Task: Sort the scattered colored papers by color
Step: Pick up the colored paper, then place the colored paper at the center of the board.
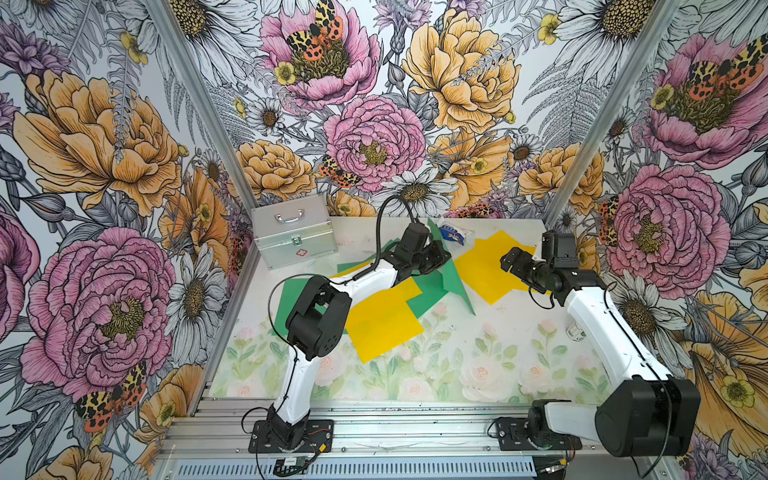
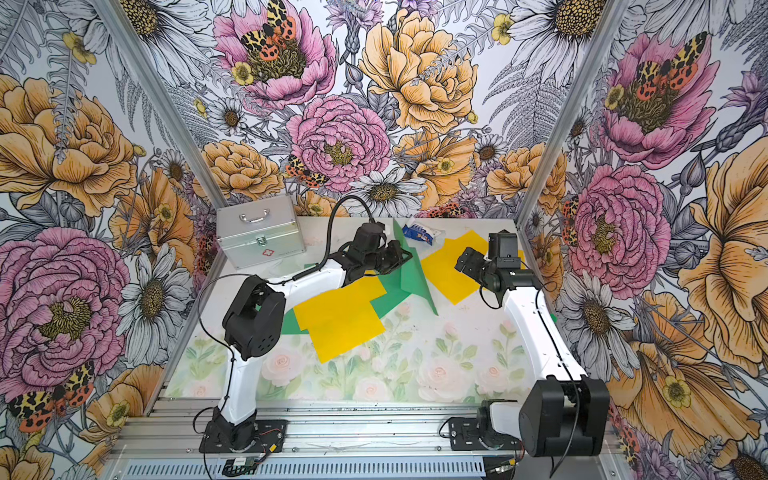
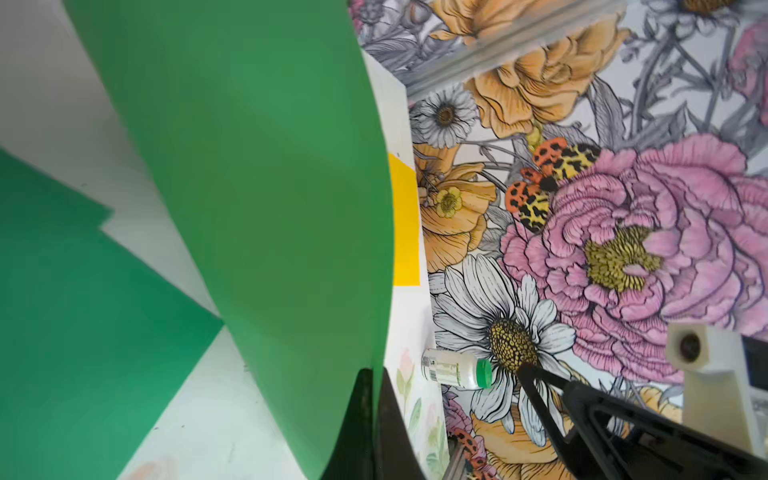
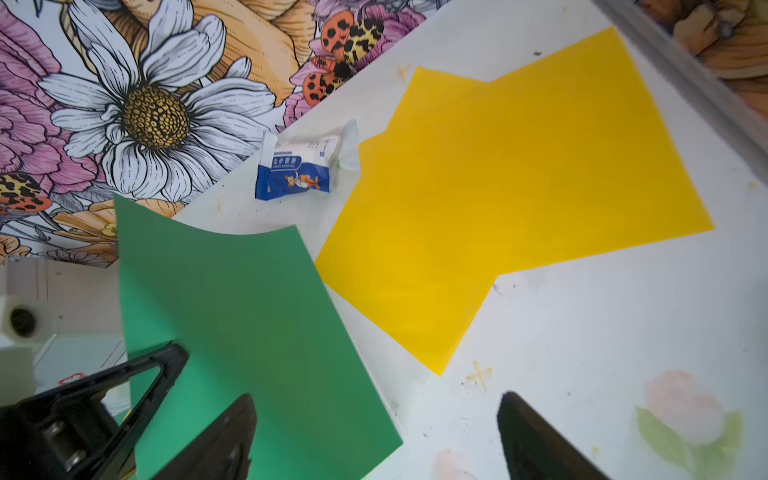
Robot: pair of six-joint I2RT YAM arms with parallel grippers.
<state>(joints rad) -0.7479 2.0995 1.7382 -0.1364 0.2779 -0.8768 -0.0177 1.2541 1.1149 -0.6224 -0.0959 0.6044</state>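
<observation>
A green sheet [image 2: 415, 282] is pinched by its edge in the left gripper [image 3: 375, 374], jaws clamped tight on it. It's stood up on edge mid-table, likely so it can be pulled clear of the mixed heap and carried off to a green spot. The right gripper [image 4: 374, 399] is spread wide with nothing held, moving above the yellow sheets [image 4: 519, 187] overlapped at far right, which looks like the yellow pile. Nearer yellow sheets [image 1: 382, 324] are left lying over green sheets [image 1: 293, 293] at left, so plenty's unsorted.
</observation>
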